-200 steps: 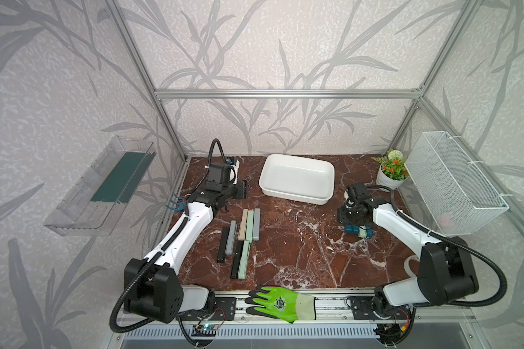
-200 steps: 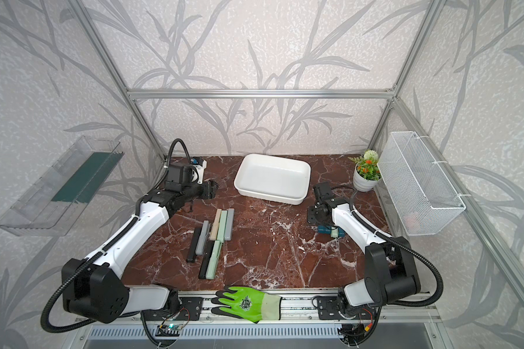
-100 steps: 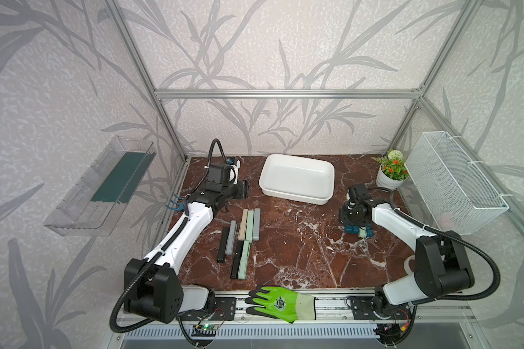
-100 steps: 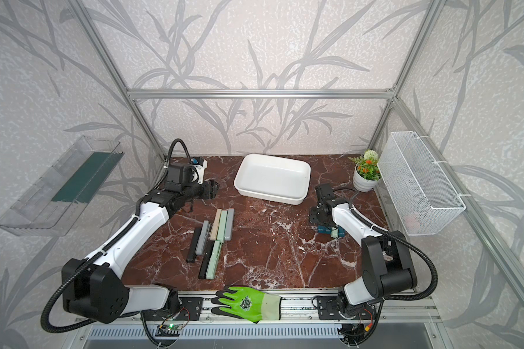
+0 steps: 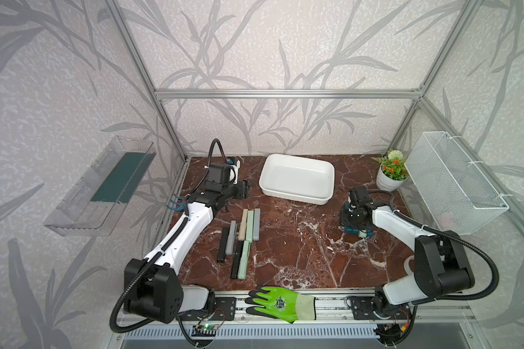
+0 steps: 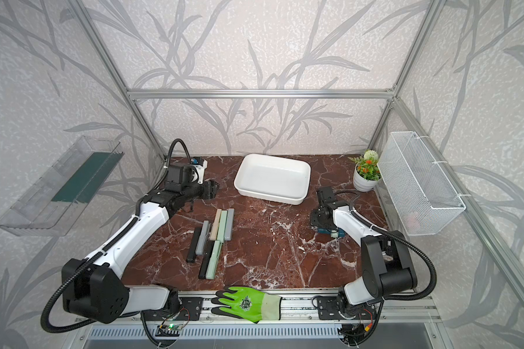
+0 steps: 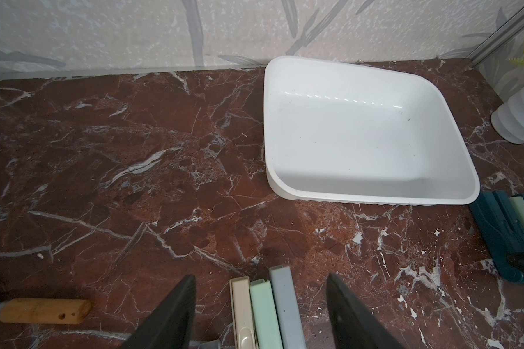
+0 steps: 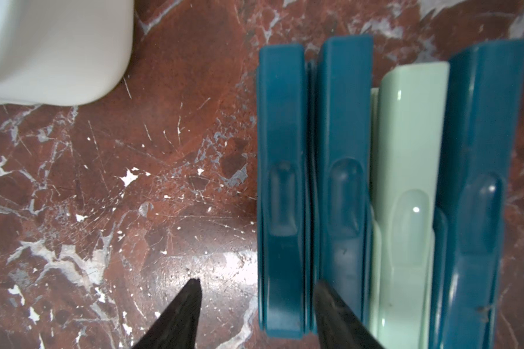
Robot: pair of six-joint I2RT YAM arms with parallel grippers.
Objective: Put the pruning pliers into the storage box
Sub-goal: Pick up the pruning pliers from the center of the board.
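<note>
**A:** Where does the right gripper sit against the pliers?

**B:** Low over the small batch near the right edge of the table: three teal bars and one pale green, packed side by side. Its jaws are parted and straddle the outermost teal plier. One fingertip is over bare marble, clear of that bar. The other is at the seam with the second teal plier.

**A:** So it's gripping it?

**B:** No, released. A gap shows on the marble side. I cannot tell whether the tips touch the table.

**A:** And the rest of that batch?

**B:** The pale green plier and the third teal plier lie outside the jaws.

**A:** What about the left gripper?

**B:** Spread as well, with nothing held. It hangs toward the back-left corner. In both top views it is just past the far ends of the row of three, which are beige, pale green and grey. In the left wrist view those three ends show between its two fingers, lower down on the marble.

**A:** Anything more on that side?

**B:** Four more bars, black, grey, black and pale green, lie just beside that row toward the front edge.

**A:** And the storage box?

**B:** It stands at the middle of the back edge, between the two grippers. Every plier lies outside it on the table.
</note>
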